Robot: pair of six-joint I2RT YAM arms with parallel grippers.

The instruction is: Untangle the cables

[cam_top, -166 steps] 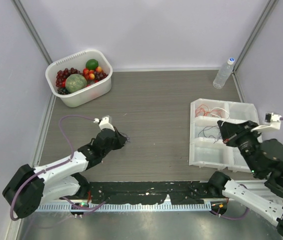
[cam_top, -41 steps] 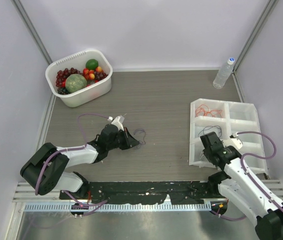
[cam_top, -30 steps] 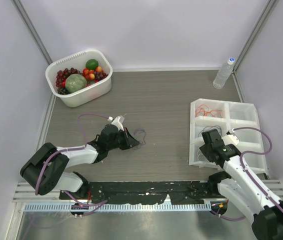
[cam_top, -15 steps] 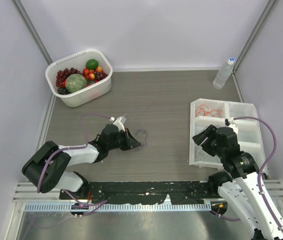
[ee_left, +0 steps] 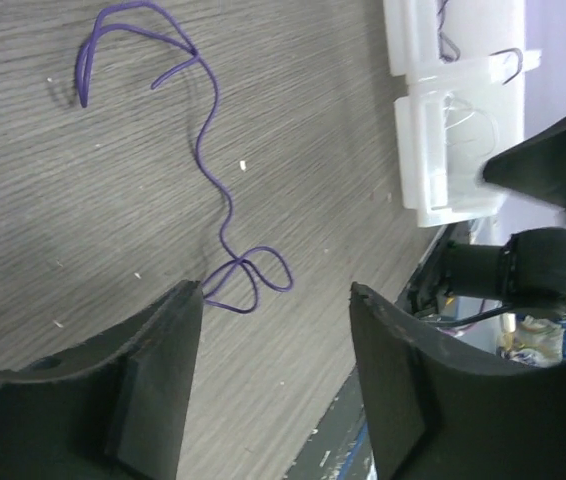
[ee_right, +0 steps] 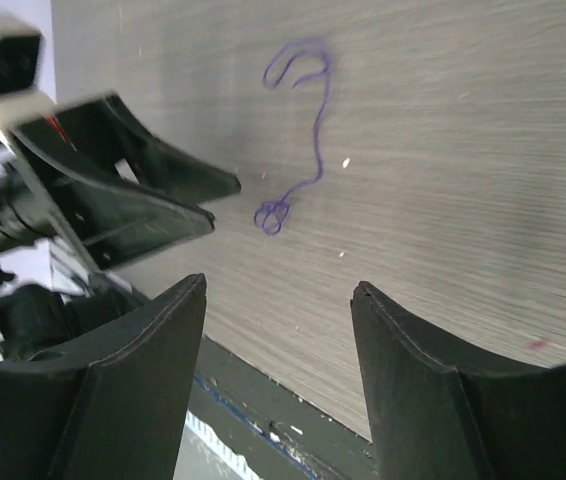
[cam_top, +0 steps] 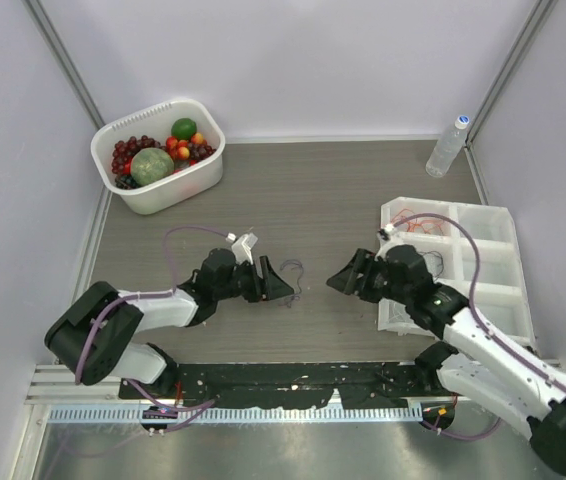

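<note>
Worktop (cam_top: 313, 190): a grey wood-grain surface on which all the items are set; both arms are stretched low over its near half.

Purple cable (cam_top: 291, 272) (ee_left: 213, 160) (ee_right: 315, 120): a single thin strand is laid flat on the worktop, between the two claws. One end is curled into a small knot-like loop near the left claw; the other end is bent into an open hook. It is held by neither claw.

Left claw (cam_top: 278, 285) (ee_left: 275, 300) (ee_right: 221, 200): the jaws are spread well apart and nothing is gripped. The looped end of the purple cable is seen just beyond the fingertips, close to one finger; contact cannot be told.

Right claw (cam_top: 341, 280) (ee_right: 280, 290): the jaws are likewise spread wide and nothing is held. It is pointed toward the left claw, with the purple cable on the worktop ahead of it.

Tray (cam_top: 483, 207): a white compartmented tray is placed at the right of the worktop, partly covered by the right arm.

Red-orange cables (cam_top: 418, 222): these are gathered in the far-left compartment of the tray.

Dark cables (cam_top: 435, 262): thin dark strands are seen in the next compartment toward the arms, beside the right arm.

Basket (cam_top: 153, 108): a white basket of fruit is set at the far-left corner.

Bottle (cam_top: 448, 145): a clear bottle is stood upright at the far right.
</note>
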